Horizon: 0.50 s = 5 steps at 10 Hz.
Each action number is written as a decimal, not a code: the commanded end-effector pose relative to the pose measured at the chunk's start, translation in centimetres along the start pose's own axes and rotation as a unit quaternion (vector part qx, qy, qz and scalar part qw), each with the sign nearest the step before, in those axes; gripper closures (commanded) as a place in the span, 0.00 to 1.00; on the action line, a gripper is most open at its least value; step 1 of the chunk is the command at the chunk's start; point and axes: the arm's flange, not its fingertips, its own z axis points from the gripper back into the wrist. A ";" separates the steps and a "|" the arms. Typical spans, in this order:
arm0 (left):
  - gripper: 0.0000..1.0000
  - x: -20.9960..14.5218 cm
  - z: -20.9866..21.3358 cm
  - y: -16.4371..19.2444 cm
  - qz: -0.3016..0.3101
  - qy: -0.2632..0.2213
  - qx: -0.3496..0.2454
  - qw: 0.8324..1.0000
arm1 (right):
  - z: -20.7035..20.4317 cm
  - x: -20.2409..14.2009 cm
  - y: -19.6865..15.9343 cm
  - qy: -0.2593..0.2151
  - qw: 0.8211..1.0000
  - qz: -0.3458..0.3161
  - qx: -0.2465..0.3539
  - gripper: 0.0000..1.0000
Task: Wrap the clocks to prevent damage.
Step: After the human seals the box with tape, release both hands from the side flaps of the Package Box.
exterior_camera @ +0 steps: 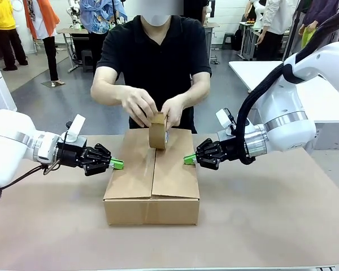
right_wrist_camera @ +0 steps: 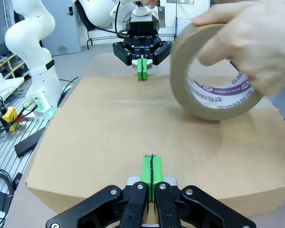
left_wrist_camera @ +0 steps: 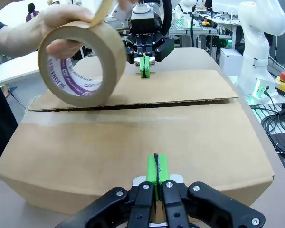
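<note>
The cardboard box (exterior_camera: 152, 180) sits in the middle of the brown worktop (exterior_camera: 260, 214), between the two arms and in front of the person. Its top flaps are folded down flat. The seam where they meet runs from the person's side straight toward the robot's side, and from these angles I cannot tell whether that is also the box's long axis. A brown roll of tape (exterior_camera: 157, 131) stands on its edge at the far end of that seam. Its open core faces sideways toward the arms, so it lines up along the seam. The person's hand at picture right grips the roll, and in the left wrist view a strip of tape rises from the roll into the fingers of the other hand. The left tool (exterior_camera: 117, 164) reaches in level from the left with its green pads pressed together and nothing between them. Their tips meet the upper edge of the box's left side and appear to touch the flap there. The right tool (exterior_camera: 189, 159) mirrors it from the right, its pads likewise closed on nothing and its tips against the upper edge of the right side. The two tools point at each other across the box top, squarely across the seam.
</note>
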 end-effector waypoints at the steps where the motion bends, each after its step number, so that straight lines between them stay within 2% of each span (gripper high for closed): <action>1: 1.00 -0.2 -0.1 0.0 0.001 0.003 0.001 1.000 | -0.2 -0.3 0.1 0.003 1.000 -0.003 0.000 0.99; 5: 1.00 -0.2 -0.1 0.0 0.001 0.003 0.001 1.000 | -0.2 -0.3 0.1 0.003 1.000 -0.003 0.000 0.99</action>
